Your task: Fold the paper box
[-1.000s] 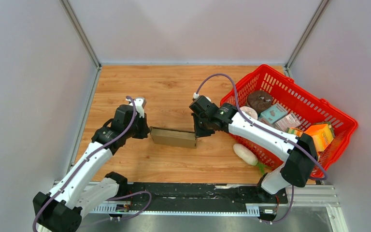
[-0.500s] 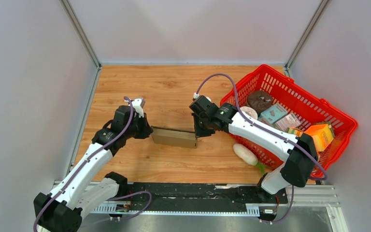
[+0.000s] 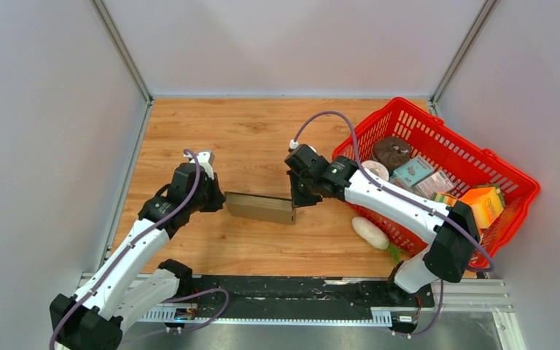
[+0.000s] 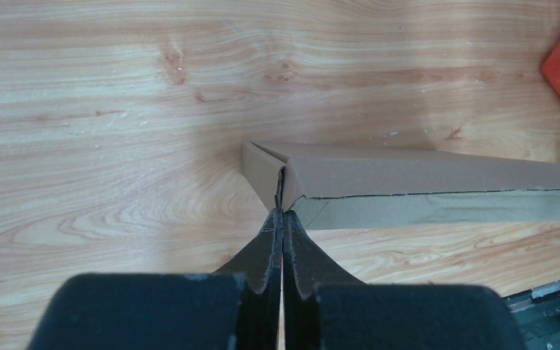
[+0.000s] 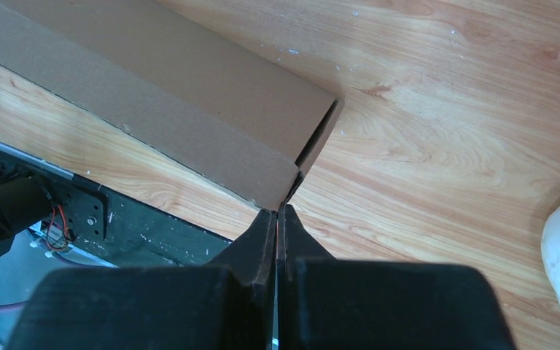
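Currently you have both arms at the paper box (image 3: 261,208), one at each end. The box stands upright on the wooden table (image 3: 248,131), a long, narrow brown cardboard shape in the middle of the workspace, its long sides running roughly left to right.

Your left gripper (image 4: 283,215) is clenched, fingertips pressed together, and the tips touch the box's left end right where a narrow slit shows between the folded end panels. You cannot tell from the wrist view whether any cardboard is nipped between the tips.

Your right gripper (image 5: 278,210) is likewise closed tight, with no gap between the fingers. Its tips meet the near corner of the box's right end, where the end stands slightly open and dark inside.

To the right, the red basket (image 3: 408,120) sits tilted against the table's edge, filled with assorted packages. A white oblong object (image 3: 370,232) lies on the table just beside the basket's near wall, well apart from the box.
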Tool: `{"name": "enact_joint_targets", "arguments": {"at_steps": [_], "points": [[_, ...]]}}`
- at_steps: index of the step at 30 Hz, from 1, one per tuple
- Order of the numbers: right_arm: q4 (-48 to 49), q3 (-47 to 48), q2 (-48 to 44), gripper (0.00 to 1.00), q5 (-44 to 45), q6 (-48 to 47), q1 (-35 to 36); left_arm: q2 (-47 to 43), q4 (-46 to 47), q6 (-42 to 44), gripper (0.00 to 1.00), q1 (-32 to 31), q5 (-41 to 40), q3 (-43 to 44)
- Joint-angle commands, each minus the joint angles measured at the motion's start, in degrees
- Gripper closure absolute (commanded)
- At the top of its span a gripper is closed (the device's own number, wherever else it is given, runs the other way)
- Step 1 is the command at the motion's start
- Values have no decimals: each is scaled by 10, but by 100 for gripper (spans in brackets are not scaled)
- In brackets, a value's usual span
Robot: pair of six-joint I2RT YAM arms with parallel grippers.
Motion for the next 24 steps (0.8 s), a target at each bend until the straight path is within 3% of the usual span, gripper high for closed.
{"name": "enact_joint_targets", "arguments": {"at_steps": [1, 3, 6, 10, 11, 14, 19, 24], "points": [[29, -3, -3, 100, 8, -27, 13, -7, -13, -5, 100, 0, -17, -22], [42, -11, -2, 96, 9, -46, 18, -15, 1, -6, 100, 0, -4, -30], [37, -8, -3, 82, 21, -64, 22, -23, 8, -6, 100, 0, 2, -26], [27, 5, -19, 57, 46, -112, 28, -28, 12, 3, 100, 0, 13, -27], [27, 9, -30, 47, 54, -137, 32, -27, 13, 3, 100, 0, 19, -27], [27, 21, -43, 33, 99, -182, 45, -25, 15, 0, 100, 0, 26, -28], [94, 22, -35, 25, 186, -359, 118, -23, 17, -2, 100, 0, 22, -28], [311, -79, 0, 25, 294, -538, 205, -17, 23, -4, 100, 0, 26, -36]]}}
